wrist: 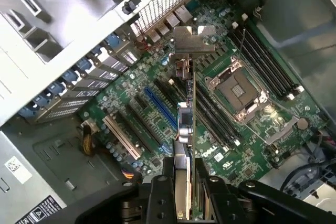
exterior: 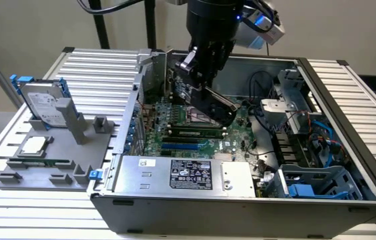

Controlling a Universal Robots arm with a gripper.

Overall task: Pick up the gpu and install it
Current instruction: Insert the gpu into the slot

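The gpu (exterior: pixel 216 106) hangs tilted inside the open computer case, over the green motherboard (exterior: pixel 168 125), near the processor socket. My gripper (exterior: pixel 199 82) comes down from above and is shut on it. In the wrist view the gpu (wrist: pixel 188 116) is seen edge-on, with its silver bracket (wrist: pixel 193 39) at the far end, and it runs out from between my gripper (wrist: pixel 184 184) and its black fingers (wrist: pixel 160 195). The card floats above the board, between the blue expansion slot (wrist: pixel 160 107) and the processor socket (wrist: pixel 239 90). It is not touching any slot.
A grey fixture (exterior: pixel 54 172) on the exterior view's left holds a hard drive with blue rails (exterior: pixel 44 102), a processor chip (exterior: pixel 33 146) and a memory stick (exterior: pixel 38 163). The power supply (exterior: pixel 181 175), a blue drive cage (exterior: pixel 315 185) and cables (exterior: pixel 308 135) crowd the case.
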